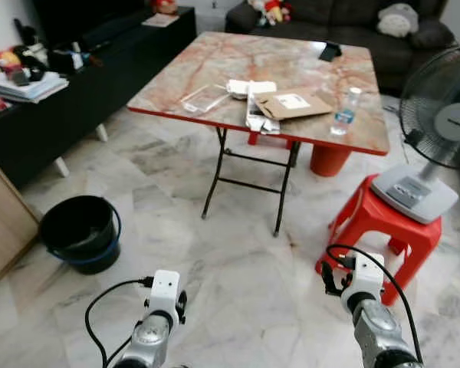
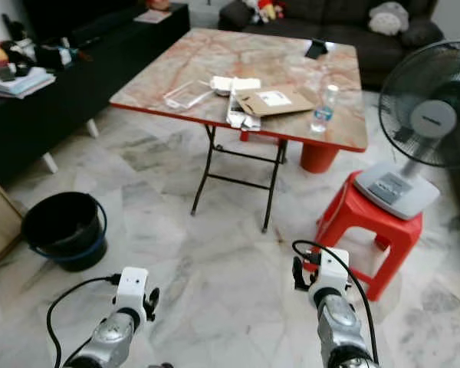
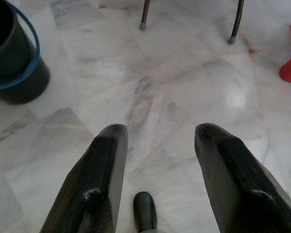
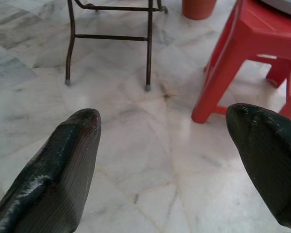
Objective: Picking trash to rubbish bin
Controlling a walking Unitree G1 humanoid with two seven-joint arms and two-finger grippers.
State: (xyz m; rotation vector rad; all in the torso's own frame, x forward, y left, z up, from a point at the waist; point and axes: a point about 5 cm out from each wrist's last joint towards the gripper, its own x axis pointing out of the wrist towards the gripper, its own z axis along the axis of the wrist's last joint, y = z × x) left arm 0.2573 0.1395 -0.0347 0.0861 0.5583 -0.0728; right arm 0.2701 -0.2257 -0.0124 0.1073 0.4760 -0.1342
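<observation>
On the marble-patterned folding table (image 1: 215, 54) lie a brown envelope (image 1: 293, 104), a clear plastic wrapper (image 1: 205, 98), white packets (image 1: 249, 87) and a small plastic bottle (image 1: 344, 113) standing upright. A black bucket with a blue handle (image 1: 82, 232) stands on the floor at the left, short of the table. Both arms are held low over the marble floor, well back from the table. My left gripper (image 3: 160, 130) is open over bare floor, with the bucket (image 3: 9, 53) off to its side. My right gripper (image 4: 164, 112) is open too, facing the table's legs (image 4: 149, 46).
A red plastic stool (image 1: 387, 222) carrying a standing fan (image 1: 443, 123) is close on the right. A long black cabinet (image 1: 61, 115) runs along the left, a dark sofa (image 1: 345, 23) is behind the table, and an orange pot (image 1: 330, 159) sits under it.
</observation>
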